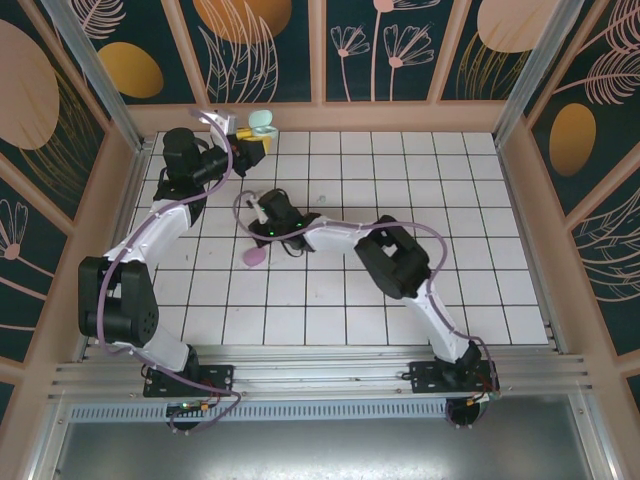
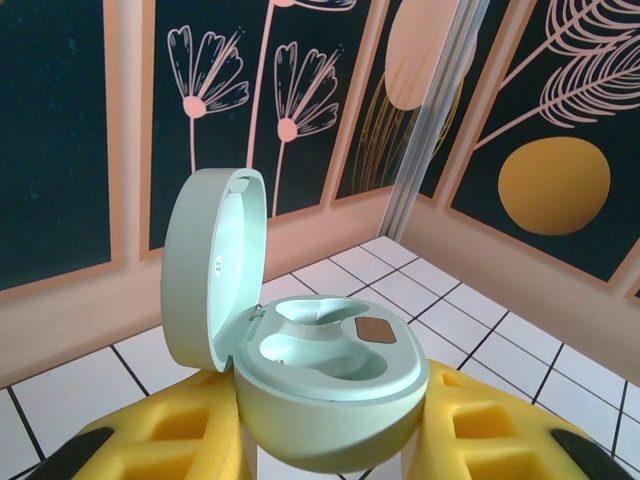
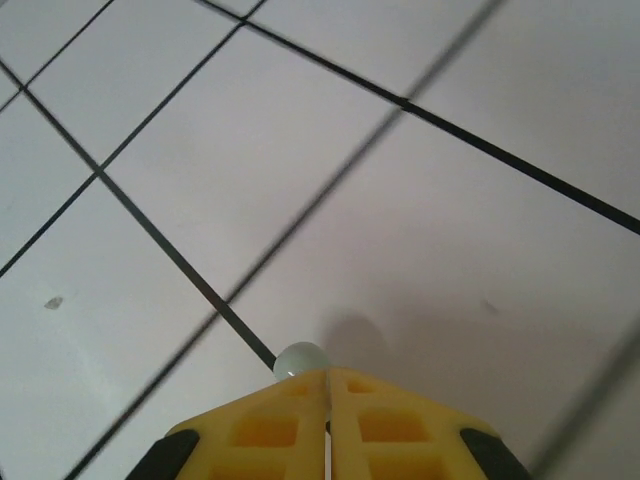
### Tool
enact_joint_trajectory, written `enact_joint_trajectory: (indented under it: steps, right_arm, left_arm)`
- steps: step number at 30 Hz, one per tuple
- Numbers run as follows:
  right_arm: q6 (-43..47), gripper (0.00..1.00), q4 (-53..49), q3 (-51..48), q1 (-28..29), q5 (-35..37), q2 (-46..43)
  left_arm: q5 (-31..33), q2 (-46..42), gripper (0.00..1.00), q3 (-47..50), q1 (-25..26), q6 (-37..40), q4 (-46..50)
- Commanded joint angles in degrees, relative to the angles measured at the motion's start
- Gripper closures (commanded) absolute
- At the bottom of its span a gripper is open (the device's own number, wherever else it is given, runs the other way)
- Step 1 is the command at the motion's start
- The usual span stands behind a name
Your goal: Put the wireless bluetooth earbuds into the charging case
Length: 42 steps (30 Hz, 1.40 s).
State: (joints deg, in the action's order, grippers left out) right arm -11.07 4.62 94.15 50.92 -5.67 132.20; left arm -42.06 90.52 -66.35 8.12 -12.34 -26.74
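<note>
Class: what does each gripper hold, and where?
Left gripper clamps the open mint case by its base. Right gripper seemingly pinches a pale earbud by its edge.

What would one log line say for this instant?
left gripper: holds open charging case | right gripper: shut on mint earbud | status: earbud not yet inserted

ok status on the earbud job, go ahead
Left gripper shut on open mint case, held up, wells look empty. Right gripper shut on a mint earbud over the tiles. Pink case lies aside, nothing in the way.
</note>
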Motion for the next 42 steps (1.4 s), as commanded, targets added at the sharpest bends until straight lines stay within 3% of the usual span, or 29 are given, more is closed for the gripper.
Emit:
enact_joint_trajectory:
  steps: [1,7,12,18,24,28,35,42]
  right_arm:
    - [-6.8,0.91,6.0,-9.1,-3.2,0.3,-8.7]
    - [-9.3,0.91,5.1,-24.3,-7.4,3.7,-20.5]
    - [-9.2,0.84,3.9,-27.0,-8.7,1.7,-24.4]
    - [-17.9,0.75,3.8,-23.7,-5.9,-2.3,-21.0]
    - [-28.7,0.75,-0.9,-16.8,-2.2,3.5,-14.9]
    - [-32.9,0.74,-1.9,-14.1,-1.0,3.7,-12.3]
    - [-34.7,0.72,-7.6,-7.3,0.7,5.6,-7.3]
    - [-34.2,0.70,-12.3,-2.0,0.9,8.7,-3.5]
  left_arm:
    - [-1.6,-2.3,1.00,1.3,-0.5,-0.9,-1.0]
    - [-2.7,-2.7,1.00,4.2,-0.5,-1.5,-2.6]
    - [-2.4,-3.6,1.00,6.3,-0.5,-0.5,-3.0]
    - [0.5,-6.5,1.00,8.6,-0.5,2.1,-1.1]
    - [5.1,-11.6,1.00,13.6,-0.5,6.0,0.7]
    - [9.2,-17.3,1.00,19.4,-0.5,8.1,0.8]
    - [15.1,-27.2,1.00,27.6,-0.5,8.6,1.1]
    - [16.6,-32.4,1.00,30.6,-0.5,8.8,2.5]
